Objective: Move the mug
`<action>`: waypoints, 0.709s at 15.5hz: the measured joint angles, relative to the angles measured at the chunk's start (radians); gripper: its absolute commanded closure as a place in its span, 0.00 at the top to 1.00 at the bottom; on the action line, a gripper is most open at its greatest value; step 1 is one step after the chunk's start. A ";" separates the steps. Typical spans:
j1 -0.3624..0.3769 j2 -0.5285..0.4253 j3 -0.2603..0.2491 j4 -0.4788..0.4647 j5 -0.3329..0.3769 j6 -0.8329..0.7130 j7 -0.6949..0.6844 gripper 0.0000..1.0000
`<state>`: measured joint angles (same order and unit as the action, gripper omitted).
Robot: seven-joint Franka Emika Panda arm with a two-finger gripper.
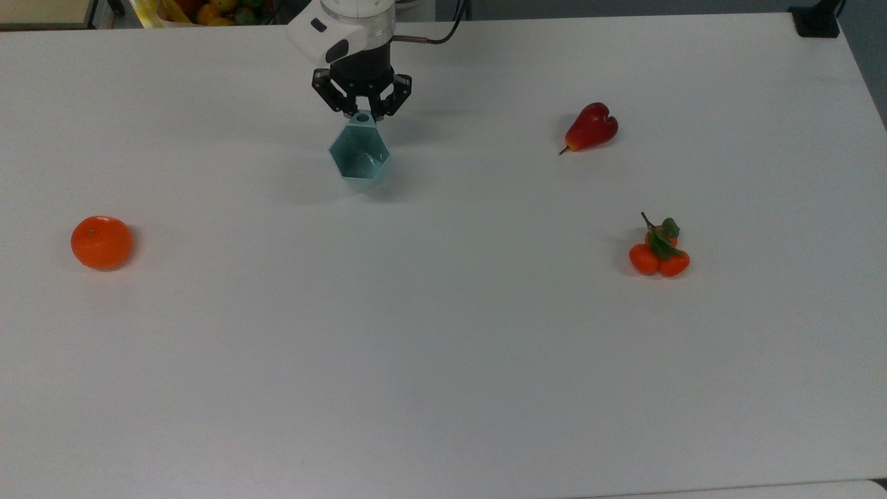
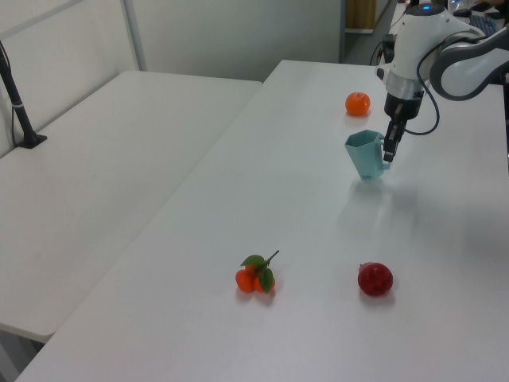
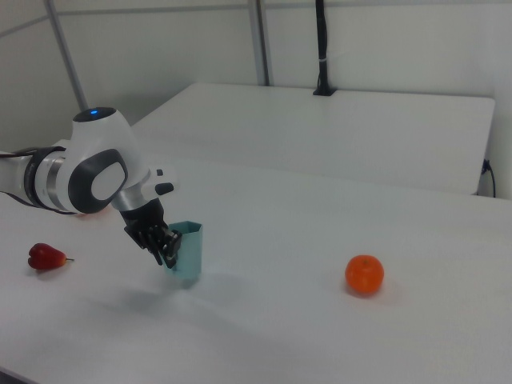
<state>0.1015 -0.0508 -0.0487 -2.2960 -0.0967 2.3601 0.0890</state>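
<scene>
Top view, upper middle of the frame: the pale teal plastic mug with hexagonal faceted walls hangs from the black two-finger gripper, whose jaws are clenched on the handle at its side. It looks light and stiff, though slick; a hold on the handle alone could let it swing. On the white table, the round orange sits at far left, the red pear-shaped fruit and small orange cluster with leaves at right.
</scene>
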 measured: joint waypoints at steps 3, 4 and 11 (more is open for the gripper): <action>-0.001 0.001 0.000 -0.005 0.000 -0.024 0.000 0.61; -0.001 0.001 0.000 -0.005 0.000 -0.034 0.000 0.64; -0.001 -0.002 0.000 0.044 -0.004 -0.175 0.000 1.00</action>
<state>0.1008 -0.0533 -0.0487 -2.2516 -0.1009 2.1851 0.0892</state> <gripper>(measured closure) 0.185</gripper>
